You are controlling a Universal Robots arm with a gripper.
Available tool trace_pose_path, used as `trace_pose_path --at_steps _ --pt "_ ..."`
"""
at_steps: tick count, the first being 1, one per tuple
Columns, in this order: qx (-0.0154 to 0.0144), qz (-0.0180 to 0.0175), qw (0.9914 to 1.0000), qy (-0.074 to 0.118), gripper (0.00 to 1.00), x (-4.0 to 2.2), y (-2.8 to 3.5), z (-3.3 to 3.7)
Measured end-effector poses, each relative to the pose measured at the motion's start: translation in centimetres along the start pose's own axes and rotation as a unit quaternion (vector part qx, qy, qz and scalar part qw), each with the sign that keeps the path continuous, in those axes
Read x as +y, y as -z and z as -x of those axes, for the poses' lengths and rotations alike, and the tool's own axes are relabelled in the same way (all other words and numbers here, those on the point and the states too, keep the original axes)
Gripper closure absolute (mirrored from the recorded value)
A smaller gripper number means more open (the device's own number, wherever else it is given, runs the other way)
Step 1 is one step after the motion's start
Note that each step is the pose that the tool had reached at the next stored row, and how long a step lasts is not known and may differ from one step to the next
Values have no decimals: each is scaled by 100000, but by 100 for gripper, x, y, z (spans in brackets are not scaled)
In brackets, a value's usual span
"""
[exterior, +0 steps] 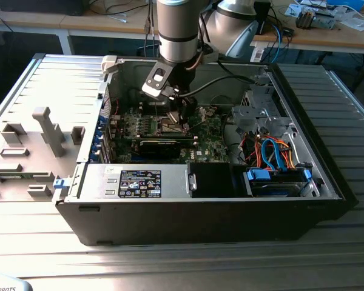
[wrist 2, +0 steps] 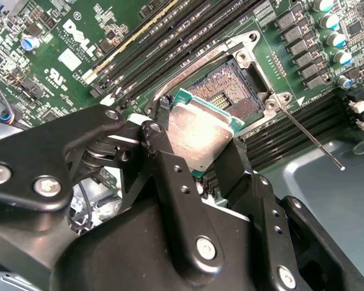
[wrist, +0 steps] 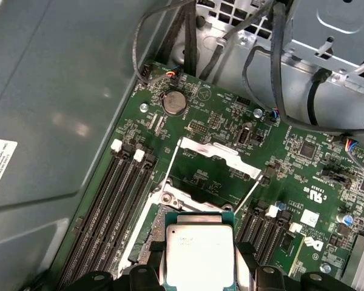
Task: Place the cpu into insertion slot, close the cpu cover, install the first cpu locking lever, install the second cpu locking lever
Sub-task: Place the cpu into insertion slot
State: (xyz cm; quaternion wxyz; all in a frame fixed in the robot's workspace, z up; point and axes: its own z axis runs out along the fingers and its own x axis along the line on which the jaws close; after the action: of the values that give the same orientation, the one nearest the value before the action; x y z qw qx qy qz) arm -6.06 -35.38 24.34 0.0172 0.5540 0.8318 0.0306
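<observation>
My gripper (wrist 2: pixel 197 153) is shut on the cpu (wrist 2: pixel 200 130), a flat square chip with a silver-grey top and green rim, held by two opposite edges between black fingers (wrist 2: pixel 164 163). The cpu hangs partly over the insertion slot (wrist 2: pixel 227 91), whose tan-gold contact field lies bare in its dark frame. Whether they touch I cannot tell. In the first wrist view the cpu (wrist: pixel 199 251) sits in the gripper (wrist: pixel 200 268), and the cpu cover (wrist: pixel 221 154) stands swung open beyond it. Two thin locking levers (wrist: pixel 170 170) (wrist: pixel 250 193) stick up unlatched. In the exterior view the gripper (exterior: pixel 181 118) reaches down to the green board (exterior: pixel 209 142).
Long black memory slots (wrist 2: pixel 170 42) run beside the socket. The open computer case (exterior: pixel 200 212) walls the board in, with a drive cage and bundled cables (exterior: pixel 273 151) at the exterior view's right. A grey fixture tray (exterior: pixel 30 151) lies outside at the exterior view's left.
</observation>
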Motion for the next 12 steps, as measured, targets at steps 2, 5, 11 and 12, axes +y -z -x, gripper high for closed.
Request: trace_pose_path --at_steps 2,5,11,12 --pt "-68 -4 99998 -677 46 0 -5 0" --pt "-149 -13 99990 -1372 46 -1 -9 0" --pt "-330 -30 99953 -3039 46 -1 -16 0" --pt "-375 -36 99942 -3380 46 -1 -18 0"
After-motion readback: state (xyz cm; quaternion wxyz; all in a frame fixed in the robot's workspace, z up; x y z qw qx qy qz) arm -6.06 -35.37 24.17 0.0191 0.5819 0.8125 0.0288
